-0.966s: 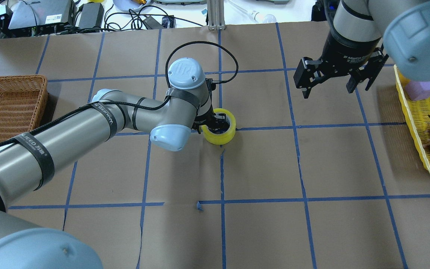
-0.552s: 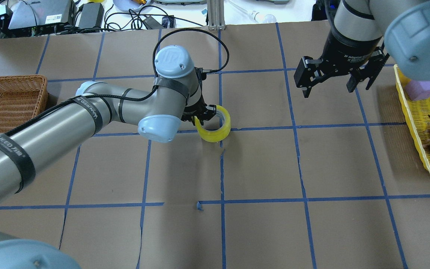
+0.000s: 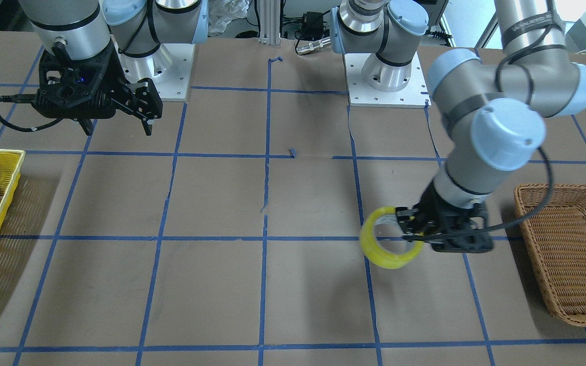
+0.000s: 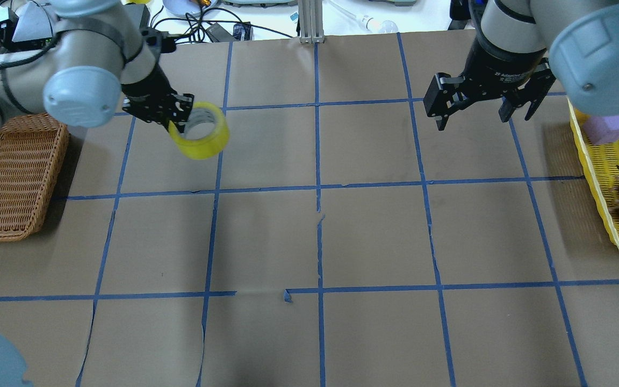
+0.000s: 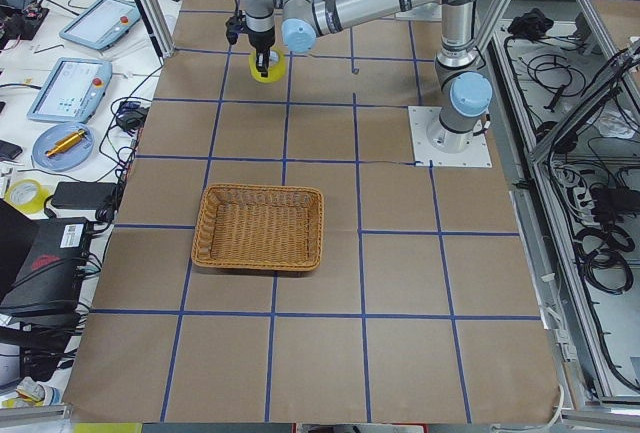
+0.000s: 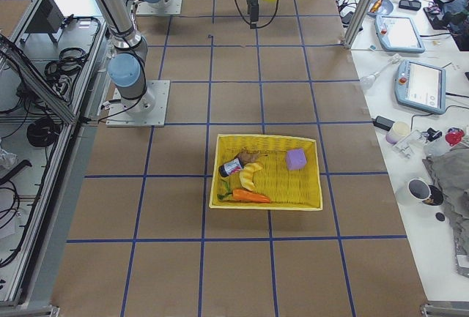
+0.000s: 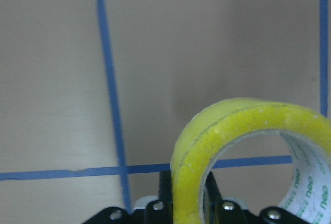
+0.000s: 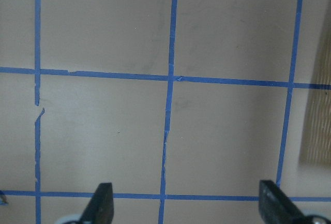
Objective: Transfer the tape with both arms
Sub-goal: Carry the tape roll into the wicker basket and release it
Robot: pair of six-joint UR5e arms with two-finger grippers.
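R claw (image 8: 187, 198) spread over blue grid (image 8: 170, 79)

This is a robotics lab. The table (image 4: 374, 236) is covered in brown paper ruled into squares by blue tape lines (image 4: 317, 150). A left arm (image 3: 481, 101) and a right arm (image 3: 69, 25) are bolted to the table on white mounting plates (image 3: 405, 96). Beside the table, a white bench (image 5: 130, 63) holds teach pendants (image 5: 72, 88) and a power brick (image 5: 75, 196). Aluminium posts (image 5: 145, 3) rise at the table's edge, and looped cabling (image 5: 590, 243) lies behind the arms' side.
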